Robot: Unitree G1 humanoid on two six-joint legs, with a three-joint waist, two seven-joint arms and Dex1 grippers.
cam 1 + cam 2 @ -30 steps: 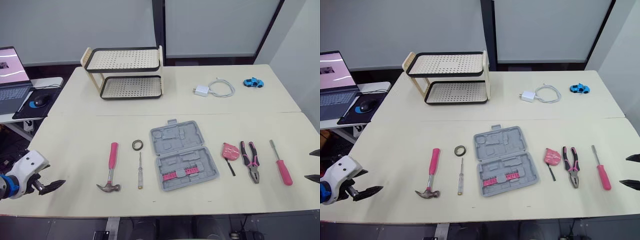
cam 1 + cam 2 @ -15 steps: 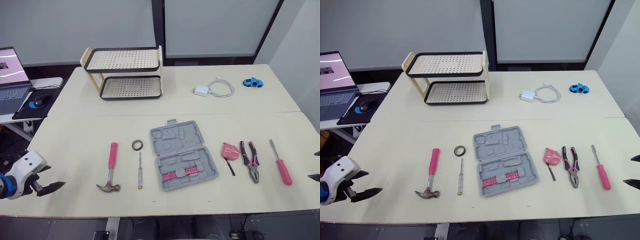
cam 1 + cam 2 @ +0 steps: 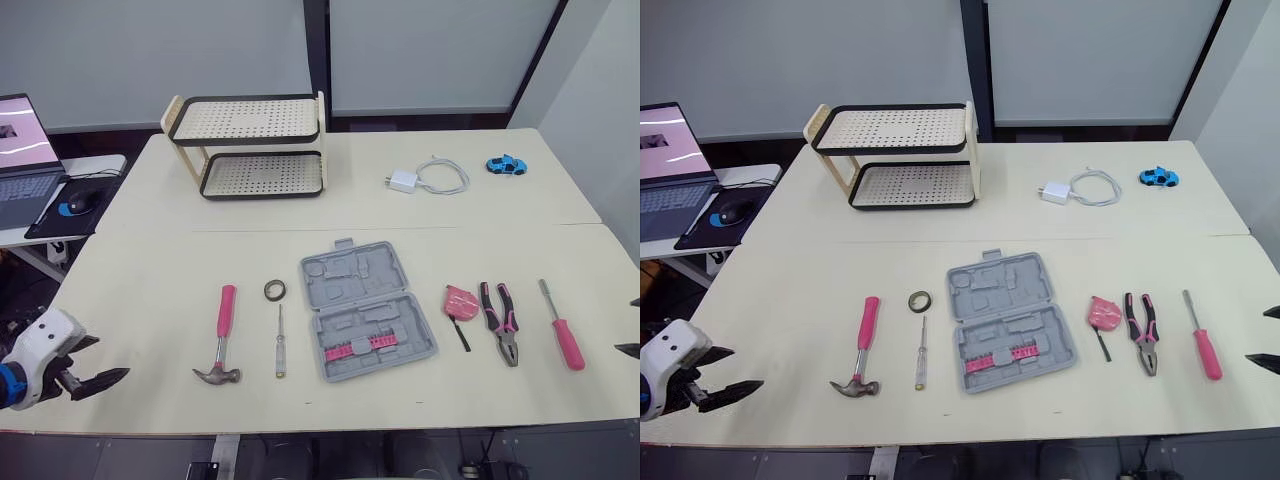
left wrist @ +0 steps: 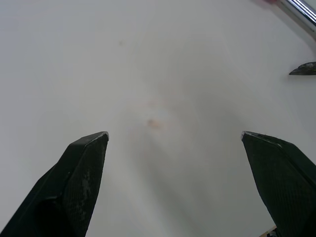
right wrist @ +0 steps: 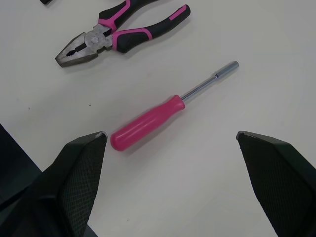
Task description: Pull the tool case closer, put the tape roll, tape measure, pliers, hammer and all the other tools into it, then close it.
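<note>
Tool case (image 3: 368, 310) is lying open mid-table (image 3: 480, 215), hammer (image 3: 222, 335) and tape roll (image 3: 275, 290) left of it, pliers (image 5: 116, 37) right. Left gripper (image 4: 175, 134) is hovering wide-spread above bare tabletop; right gripper (image 5: 170, 133), equally spread, above the pink driver (image 5: 148, 122).

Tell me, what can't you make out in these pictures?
Right gripper: cut off by the head views' right edge.
Pink pieces in the open grey plastic tool case: too small to identify.
Open grey laptop: cut by the left edge, screen unreadable.
</note>
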